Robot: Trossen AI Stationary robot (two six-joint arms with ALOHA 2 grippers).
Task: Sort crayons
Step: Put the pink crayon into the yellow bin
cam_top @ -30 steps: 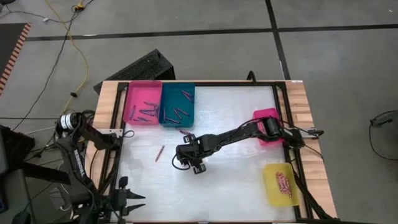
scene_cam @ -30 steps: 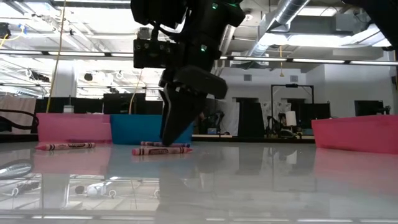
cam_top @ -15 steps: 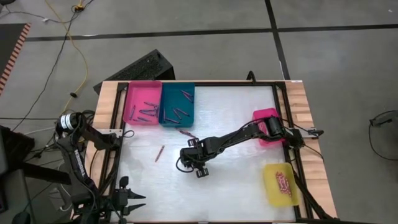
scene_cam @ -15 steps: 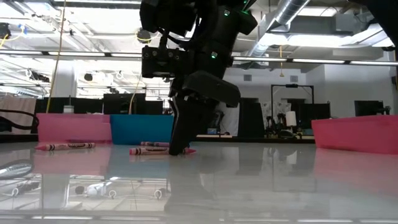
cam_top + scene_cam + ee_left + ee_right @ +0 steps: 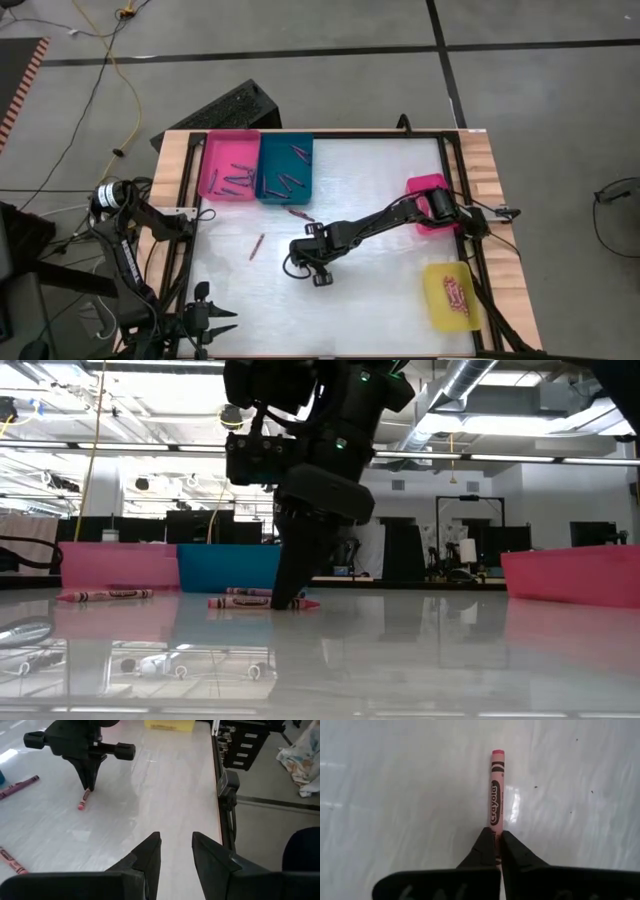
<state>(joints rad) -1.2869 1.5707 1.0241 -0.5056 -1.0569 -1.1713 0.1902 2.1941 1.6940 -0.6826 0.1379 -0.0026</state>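
The right gripper [image 5: 497,840] stands tip-down near the middle of the white table [image 5: 380,170], its fingers pinched together on one end of a pink crayon [image 5: 497,795] that lies flat on the surface with most of its length sticking out ahead of the tips. A crayon like this is light and stiff but brittle, and its paper wrapper gives some bite, so an end grip this shallow may let it pivot or slip on lifting; a hold nearer the middle would likely be steadier. Two more loose crayons lie on the table, one [image 5: 257,246] toward the left arm and another [image 5: 298,212] just in front of the blue tray [image 5: 286,190]; both the blue tray and the pink tray [image 5: 228,190] beside it hold several crayons, though their colours are hard to make out from above. The left gripper [image 5: 176,851] waits at the table's near left edge, fingers slightly apart and empty. The tabletop is glossy and reflective, likely slippery. Beyond it lies an open workshop.
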